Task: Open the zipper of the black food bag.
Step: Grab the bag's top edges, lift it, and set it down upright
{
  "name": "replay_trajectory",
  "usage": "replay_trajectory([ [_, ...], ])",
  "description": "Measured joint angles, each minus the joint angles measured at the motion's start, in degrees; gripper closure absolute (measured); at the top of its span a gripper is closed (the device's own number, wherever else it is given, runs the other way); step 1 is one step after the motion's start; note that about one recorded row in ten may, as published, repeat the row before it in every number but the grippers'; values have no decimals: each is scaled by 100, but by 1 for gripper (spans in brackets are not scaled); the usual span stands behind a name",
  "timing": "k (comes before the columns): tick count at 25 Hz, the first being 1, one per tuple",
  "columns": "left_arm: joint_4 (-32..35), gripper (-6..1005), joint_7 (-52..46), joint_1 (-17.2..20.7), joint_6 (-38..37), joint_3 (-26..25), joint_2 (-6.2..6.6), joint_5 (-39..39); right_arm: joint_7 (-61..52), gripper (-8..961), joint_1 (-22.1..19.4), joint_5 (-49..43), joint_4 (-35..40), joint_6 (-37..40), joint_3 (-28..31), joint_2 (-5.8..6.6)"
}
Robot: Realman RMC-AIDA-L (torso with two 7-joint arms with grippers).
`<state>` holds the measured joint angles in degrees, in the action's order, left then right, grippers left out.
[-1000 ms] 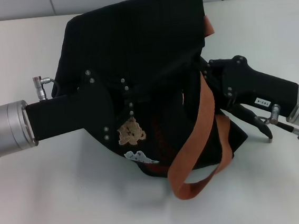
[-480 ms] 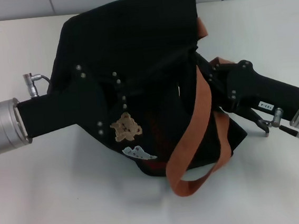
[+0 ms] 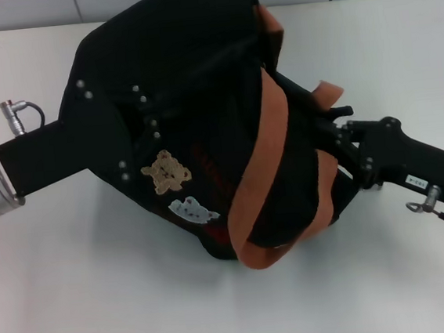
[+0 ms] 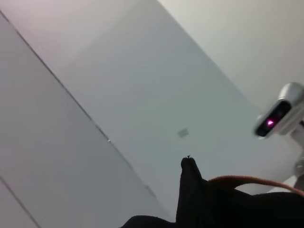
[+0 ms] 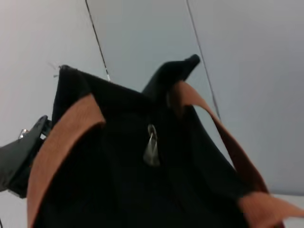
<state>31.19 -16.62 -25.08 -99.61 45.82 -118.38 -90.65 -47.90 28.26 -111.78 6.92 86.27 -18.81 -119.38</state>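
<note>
My left gripper [image 3: 137, 139] presses into the soft, slumping black food bag [image 3: 190, 75] on the table [image 3: 61, 292], its grip hidden; my right gripper [image 3: 336, 124] nears the zipper pull [image 5: 151, 148], the best hold, grip unclear

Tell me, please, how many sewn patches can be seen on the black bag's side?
2: a tan bear patch and, just below it, a white patch, both beside the left gripper's black body. Others may be hidden.

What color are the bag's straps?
The handles are orange-brown, clearest in the head view.
</note>
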Motion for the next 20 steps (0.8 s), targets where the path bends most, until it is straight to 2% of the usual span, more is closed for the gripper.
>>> replay_trajectory([
  [11,-32,912,-18,14,-75,-15,-9,4,159,947,-96,296,-55,378,92,-10],
  [15,-45,912,-45,10,-84,9,-11,-6,503,945,-53,400,-9,818,90,-5],
  [17,-46,911,-45,4,-83,18,-14,-12,625,883,-15,402,-14,856,85,-8],
  [20,-54,911,-47,-43,-77,45,-22,-50,989,790,302,377,-94,842,26,-19],
])
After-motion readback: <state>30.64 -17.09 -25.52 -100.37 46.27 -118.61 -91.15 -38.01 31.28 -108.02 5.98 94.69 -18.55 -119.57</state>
